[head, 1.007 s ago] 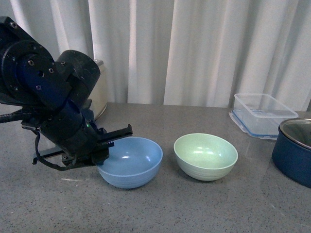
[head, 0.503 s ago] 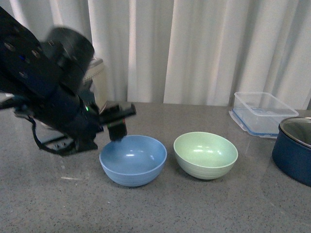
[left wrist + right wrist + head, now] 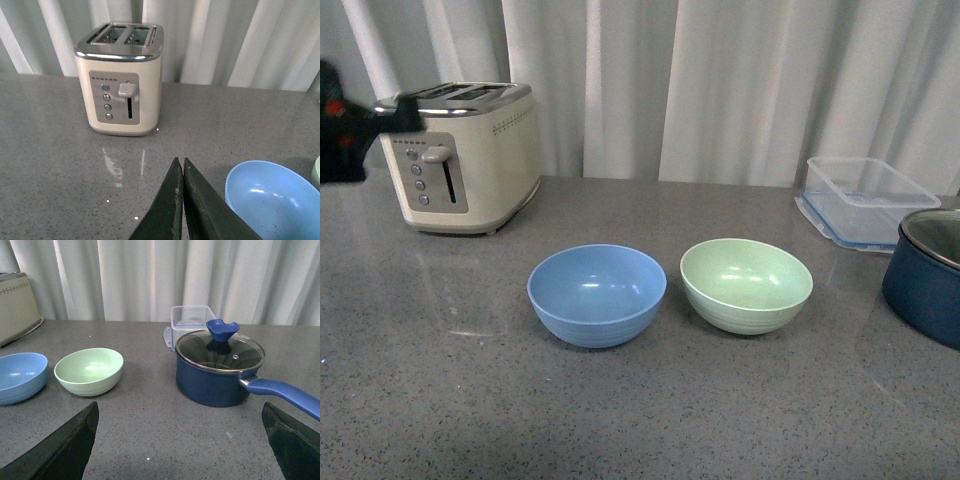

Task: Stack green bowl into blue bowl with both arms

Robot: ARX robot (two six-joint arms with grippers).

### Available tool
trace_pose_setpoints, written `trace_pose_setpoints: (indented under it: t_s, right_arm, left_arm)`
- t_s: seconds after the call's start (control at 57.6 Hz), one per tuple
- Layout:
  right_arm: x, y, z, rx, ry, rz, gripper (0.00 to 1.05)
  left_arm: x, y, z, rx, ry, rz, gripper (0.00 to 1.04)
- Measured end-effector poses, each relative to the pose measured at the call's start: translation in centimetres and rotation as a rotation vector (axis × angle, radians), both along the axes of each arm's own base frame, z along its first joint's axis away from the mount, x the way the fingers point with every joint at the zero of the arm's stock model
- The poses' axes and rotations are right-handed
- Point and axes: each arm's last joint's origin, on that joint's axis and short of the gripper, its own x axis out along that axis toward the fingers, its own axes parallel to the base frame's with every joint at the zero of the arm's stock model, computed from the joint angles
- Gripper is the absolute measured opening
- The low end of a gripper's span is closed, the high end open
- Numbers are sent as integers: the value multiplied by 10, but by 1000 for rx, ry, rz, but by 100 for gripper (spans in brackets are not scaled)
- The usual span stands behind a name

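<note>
Found the pale mint-green round matte bowl [image 3: 746,285] on the grey worktop [image 3: 640,430], just beside the light sky-blue round matte bowl [image 3: 597,295] — not touching, neither held. Saw the left gripper [image 3: 181,200] pinched together and empty, the right gripper [image 3: 180,407] spread wide — presumably set for the green rim. Noted cream toaster [image 3: 470,155], clear plastic box [image 3: 865,200] and dark navy lidded pot [image 3: 220,372] off the path.

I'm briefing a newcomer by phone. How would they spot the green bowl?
Start at the cream toaster on the grey counter. In front, to its right, two same-shaped bowls sit side by side, not touching. The green bowl is the right-hand one, pale mint beside the sky-blue bowl.
</note>
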Motion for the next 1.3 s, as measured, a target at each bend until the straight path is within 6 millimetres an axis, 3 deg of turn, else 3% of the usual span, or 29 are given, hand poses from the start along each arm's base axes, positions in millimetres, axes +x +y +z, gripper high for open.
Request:
trace_pose_setpoints:
  t_s: [0.139, 0.33, 0.573, 1.024, 1.302]
  right_arm:
    - [0, 0, 0, 0, 0, 0, 95]
    - [0, 0, 0, 0, 0, 0, 95]
    - [0, 0, 0, 0, 0, 0, 95]
    - [0, 0, 0, 0, 0, 0, 95]
    - [0, 0, 0, 0, 0, 0, 95]
  left_arm:
    - [-28, 9, -2, 5, -45, -8, 4]
    - [-59, 20, -23, 13, -17, -2, 4]
    - [-87, 34, -33, 12, -25, -14, 4]
    - [-122, 37, -51, 12, -34, 0, 4]
    - [-134, 36, -45, 12, -50, -1, 4]
